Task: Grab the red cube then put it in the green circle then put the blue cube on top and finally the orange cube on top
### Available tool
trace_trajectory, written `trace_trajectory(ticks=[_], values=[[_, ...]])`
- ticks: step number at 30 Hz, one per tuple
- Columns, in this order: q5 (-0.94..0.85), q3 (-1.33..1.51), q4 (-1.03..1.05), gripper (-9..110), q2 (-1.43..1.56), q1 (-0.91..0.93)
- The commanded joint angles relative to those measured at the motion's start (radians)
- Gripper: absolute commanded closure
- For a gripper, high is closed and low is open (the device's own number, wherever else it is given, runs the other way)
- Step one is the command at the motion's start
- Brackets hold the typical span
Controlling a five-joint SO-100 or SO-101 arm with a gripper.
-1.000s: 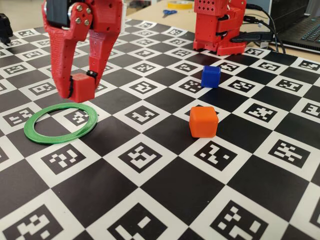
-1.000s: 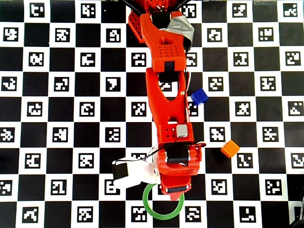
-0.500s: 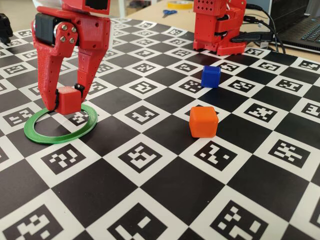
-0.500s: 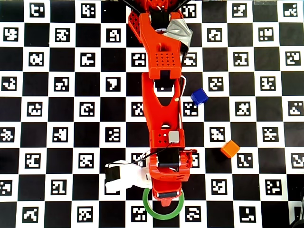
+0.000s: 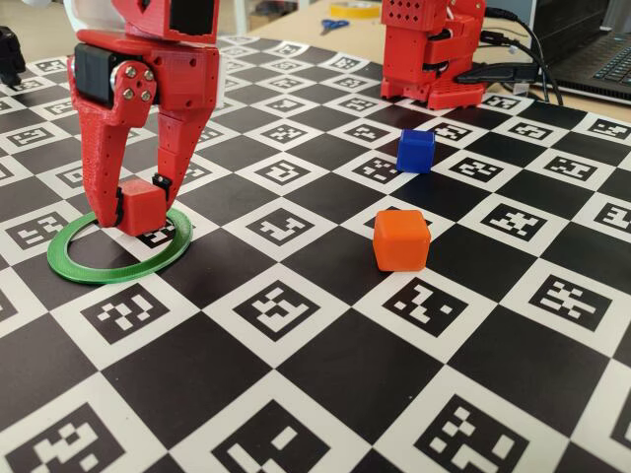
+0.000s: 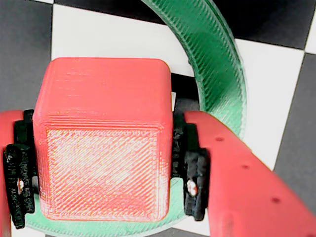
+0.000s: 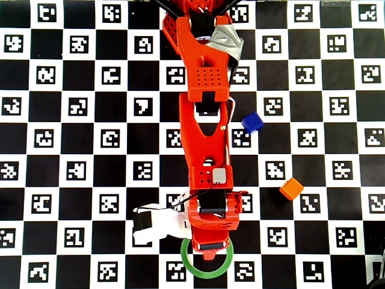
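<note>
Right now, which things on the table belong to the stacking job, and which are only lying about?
Job:
- red cube, held in the claw over the green ring
- blue cube
- orange cube

Lying about:
- scissors
- yellow tape roll
- cables

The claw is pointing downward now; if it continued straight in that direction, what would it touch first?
Probably the board inside the green circle: the claw points down, shut on the red cube, whose underside would land first. Whether it already touches is unclear.
</note>
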Motion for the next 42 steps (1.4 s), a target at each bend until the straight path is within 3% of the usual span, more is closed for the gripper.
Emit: trace_trajectory(ticks=[1,18,23,34,42], values=[[0.014,-0.109,-0.029,94,0.037,0.003],[0.028,-0.112,-0.023,87,0.031,-0.005],[0.028,-0.112,-0.015,76,0.031,-0.005],[0.052,-0.121,0.018,63,0.048,-0.005],[0.054,-0.011,0.043,62,0.21,-0.023]])
